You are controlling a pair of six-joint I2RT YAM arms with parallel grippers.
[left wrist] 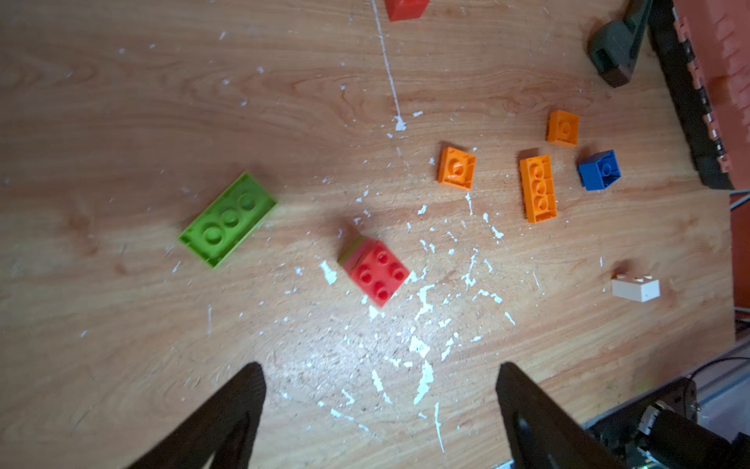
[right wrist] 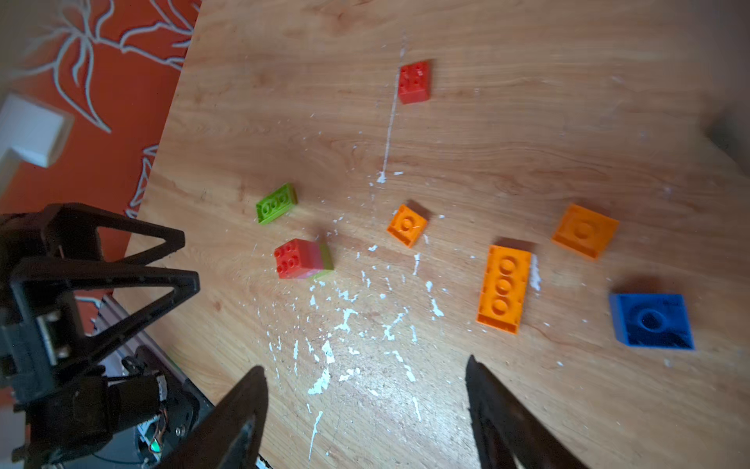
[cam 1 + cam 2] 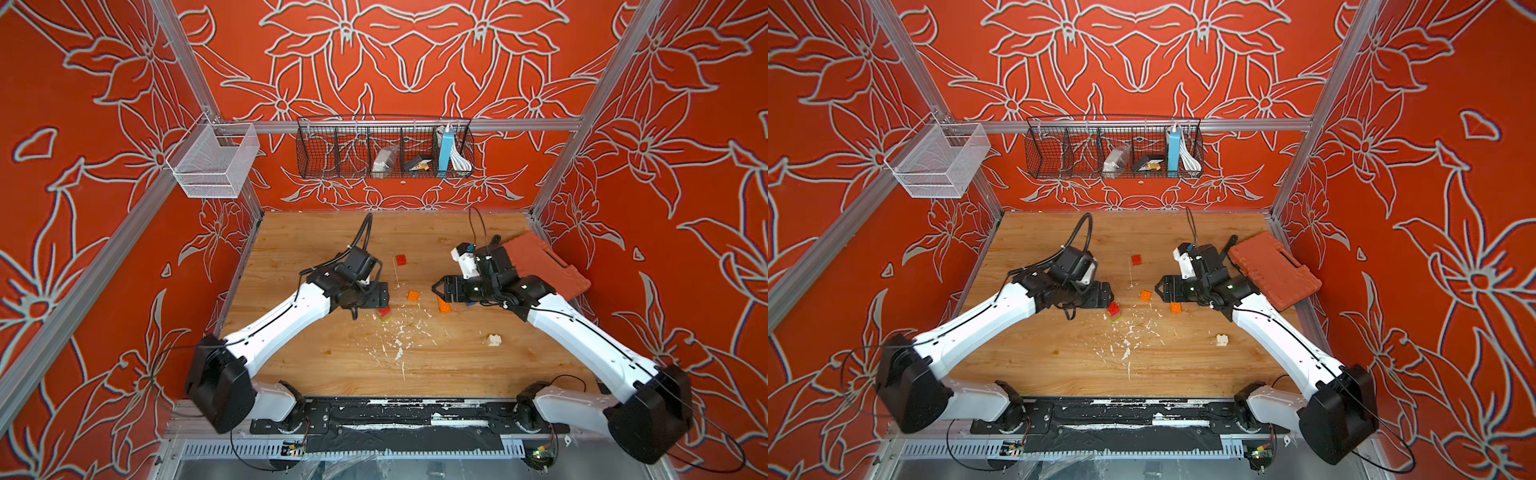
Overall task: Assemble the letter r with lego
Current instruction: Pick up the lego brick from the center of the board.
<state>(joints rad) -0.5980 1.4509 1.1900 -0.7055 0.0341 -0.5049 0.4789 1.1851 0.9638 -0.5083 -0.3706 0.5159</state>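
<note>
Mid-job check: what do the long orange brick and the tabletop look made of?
The long orange brick looks like moulded plastic, smooth with a slight sheen; its hollow underside with round tubes faces up. The tabletop is a wood-grain surface, possibly laminate or veneer, low sheen.

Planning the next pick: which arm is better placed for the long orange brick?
Probably right: the right hand, open, hangs just beside the long orange brick; the left hand is farther off, by the red-topped stack.

The left arm (image 3: 282, 320) and right arm (image 3: 582, 334) match: glossy white shells, a thin black cable running along each, bulky black housings at the joints. The left gripper (image 1: 379, 369) is all black, its fingers (image 2: 121, 270) hollow triangular frames tapering to points.
</note>
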